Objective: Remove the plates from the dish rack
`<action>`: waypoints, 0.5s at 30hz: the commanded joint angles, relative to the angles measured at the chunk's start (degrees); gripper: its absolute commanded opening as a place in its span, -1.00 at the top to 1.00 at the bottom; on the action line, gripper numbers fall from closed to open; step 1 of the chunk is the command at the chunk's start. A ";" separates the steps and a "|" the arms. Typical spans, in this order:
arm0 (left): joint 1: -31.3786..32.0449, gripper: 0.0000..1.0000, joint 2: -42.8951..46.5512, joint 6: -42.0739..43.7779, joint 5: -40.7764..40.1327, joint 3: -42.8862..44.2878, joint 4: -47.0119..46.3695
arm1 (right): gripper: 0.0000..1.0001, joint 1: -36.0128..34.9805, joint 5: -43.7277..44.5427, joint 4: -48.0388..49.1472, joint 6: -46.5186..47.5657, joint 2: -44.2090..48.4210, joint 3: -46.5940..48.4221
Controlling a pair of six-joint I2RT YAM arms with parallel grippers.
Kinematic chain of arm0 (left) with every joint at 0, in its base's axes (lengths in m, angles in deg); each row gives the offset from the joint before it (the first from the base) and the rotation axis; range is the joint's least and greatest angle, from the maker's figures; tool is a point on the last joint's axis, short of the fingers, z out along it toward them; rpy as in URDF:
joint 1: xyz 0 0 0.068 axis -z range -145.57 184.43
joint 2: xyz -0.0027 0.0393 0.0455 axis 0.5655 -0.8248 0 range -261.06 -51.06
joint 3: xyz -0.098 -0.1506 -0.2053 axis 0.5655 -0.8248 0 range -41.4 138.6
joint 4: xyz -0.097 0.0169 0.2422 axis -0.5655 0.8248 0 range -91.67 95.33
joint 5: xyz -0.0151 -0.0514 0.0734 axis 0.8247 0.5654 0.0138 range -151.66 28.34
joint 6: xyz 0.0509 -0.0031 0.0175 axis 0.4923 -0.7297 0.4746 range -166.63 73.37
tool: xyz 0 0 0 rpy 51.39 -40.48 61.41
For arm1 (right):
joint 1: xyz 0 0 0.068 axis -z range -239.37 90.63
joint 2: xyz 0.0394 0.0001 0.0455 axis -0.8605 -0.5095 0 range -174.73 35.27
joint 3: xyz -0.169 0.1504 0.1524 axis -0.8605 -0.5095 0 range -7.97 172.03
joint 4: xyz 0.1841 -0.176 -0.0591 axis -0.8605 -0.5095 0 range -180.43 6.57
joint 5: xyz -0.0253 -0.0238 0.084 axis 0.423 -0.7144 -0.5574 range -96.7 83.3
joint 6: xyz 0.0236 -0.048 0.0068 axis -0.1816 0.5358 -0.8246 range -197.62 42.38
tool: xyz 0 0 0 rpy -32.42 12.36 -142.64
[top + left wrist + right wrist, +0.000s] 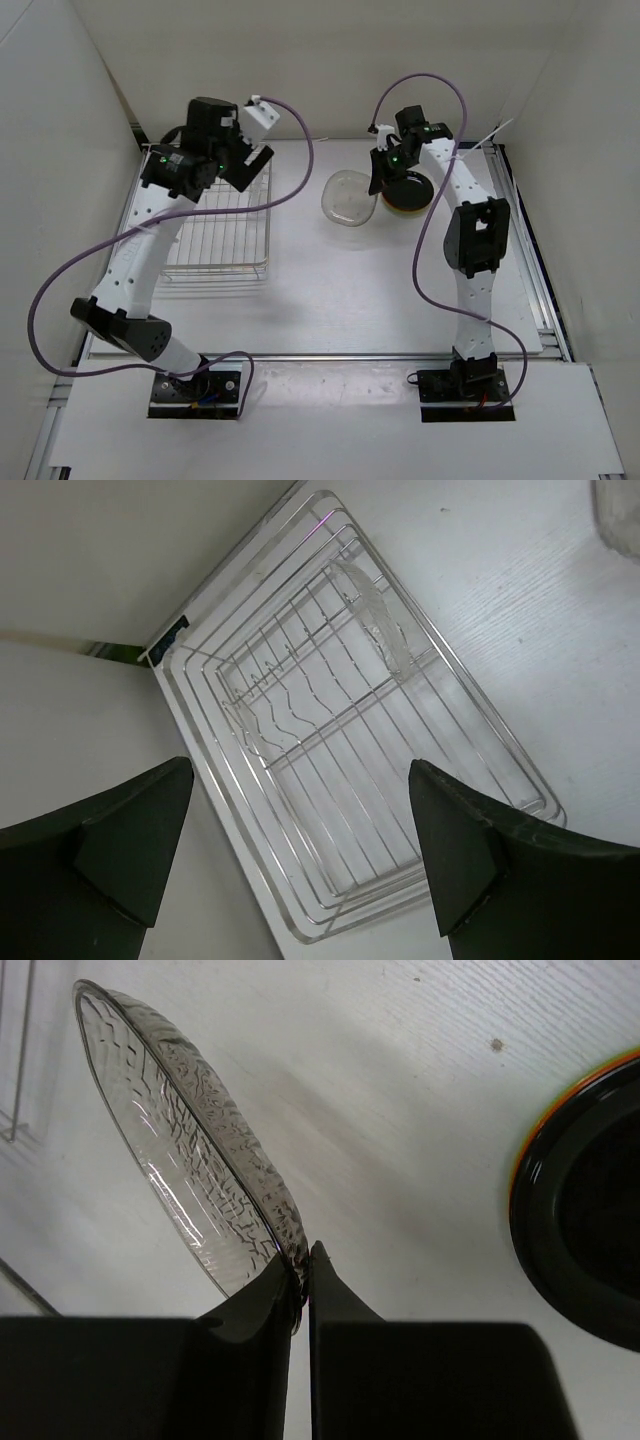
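Note:
The wire dish rack [215, 228] sits at the left and holds a clear glass plate on edge; it fills the left wrist view [440, 700]. My left gripper [252, 165] hovers open and empty above the rack's far end [300, 820]. My right gripper [379, 182] is shut on the rim of another clear glass plate [347, 198], held tilted just over the table [190, 1140], its jaws pinching the edge [303, 1260]. The black plate [408, 188] lies on the orange plate [545, 1125] just to the right [590, 1230]. The lime green plate just shows under the orange one.
A raised wire divider [300, 695] stands inside the rack. White walls close in the table at the back and both sides. Purple cables loop off both arms. The table's metal rim [535, 260] runs along the right.

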 commanded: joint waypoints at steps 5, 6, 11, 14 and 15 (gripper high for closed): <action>-5.25 -1.00 4.91 -5.80 14.88 -1.85 2.10 | 0.92 -2.97 3.56 2.77 7.25 -3.84 4.01; -5.87 -1.00 5.52 -5.80 14.88 -1.85 2.10 | 0.92 -3.84 5.05 2.77 7.87 -3.85 4.00; -6.93 -1.00 6.22 -6.33 15.50 -2.98 2.63 | 0.86 -5.95 7.17 3.91 7.44 -6.56 4.61; -7.54 -1.00 7.54 -6.33 16.02 -4.74 2.63 | 0.86 -5.96 7.17 4.44 5.95 -8.33 6.37; -7.54 -1.00 8.15 -6.33 16.03 -4.75 2.63 | 0.86 -5.96 7.17 4.44 5.42 -9.11 6.37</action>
